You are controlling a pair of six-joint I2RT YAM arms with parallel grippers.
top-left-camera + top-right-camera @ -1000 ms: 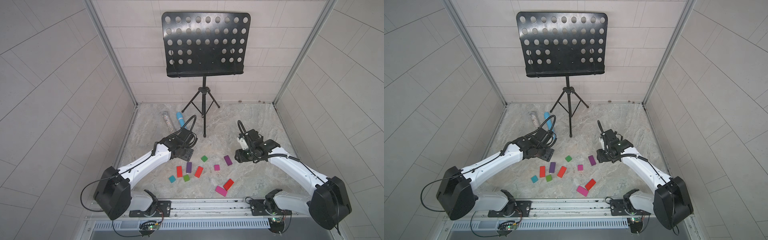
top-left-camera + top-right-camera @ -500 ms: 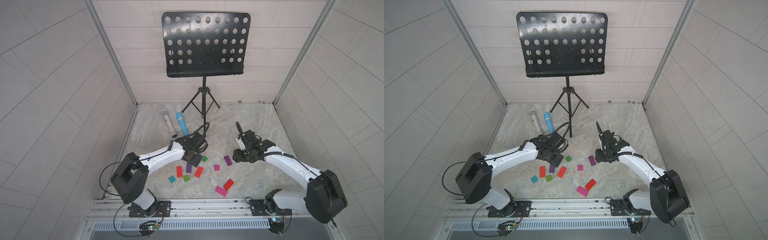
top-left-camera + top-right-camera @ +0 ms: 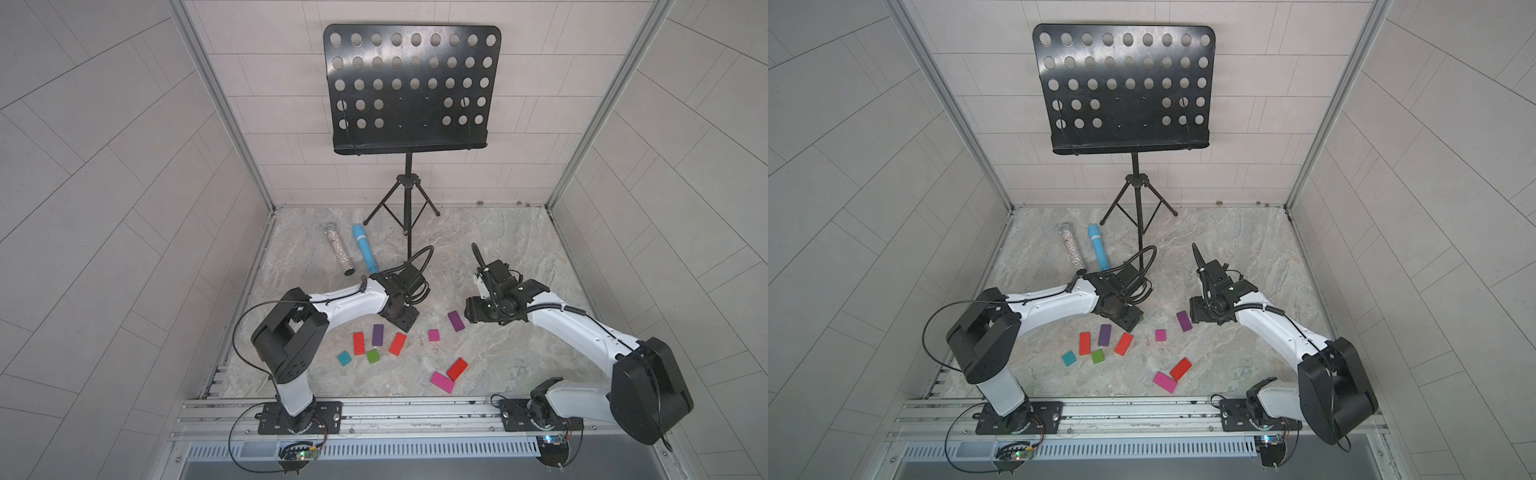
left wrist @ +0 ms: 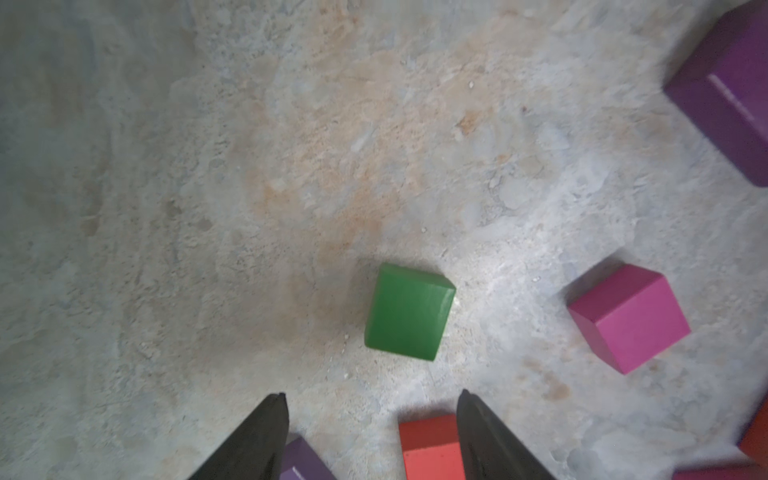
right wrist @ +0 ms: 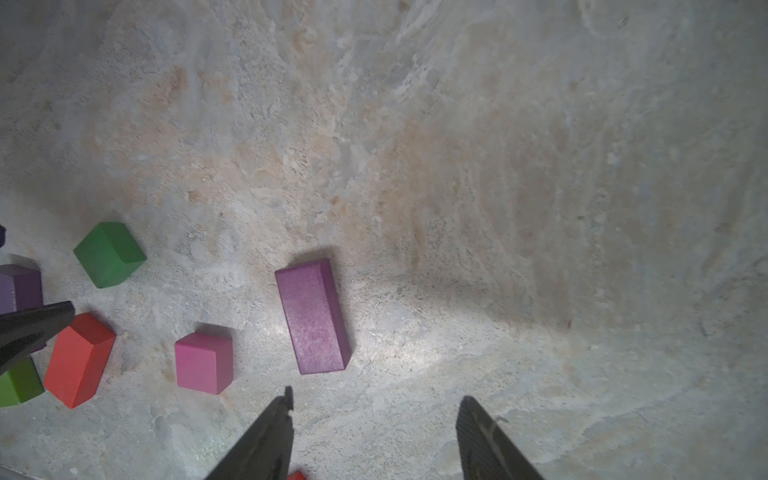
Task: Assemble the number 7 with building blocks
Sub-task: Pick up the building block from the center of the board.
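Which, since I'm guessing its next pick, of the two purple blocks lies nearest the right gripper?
The lone purple block just ahead of the right gripper; the other purple block sits between two red blocks near the left gripper.

Marbled tabletop (image 3: 519, 249), loose building blocks (image 3: 397, 344) flat toward your front edge.
You get most blocks clustered left of centre, a magenta block (image 3: 442, 382) just beside a red block (image 3: 457, 369) nearest the front; glitter tube (image 3: 338, 251), blue microphone (image 3: 365, 249), music stand (image 3: 409, 135) at back.
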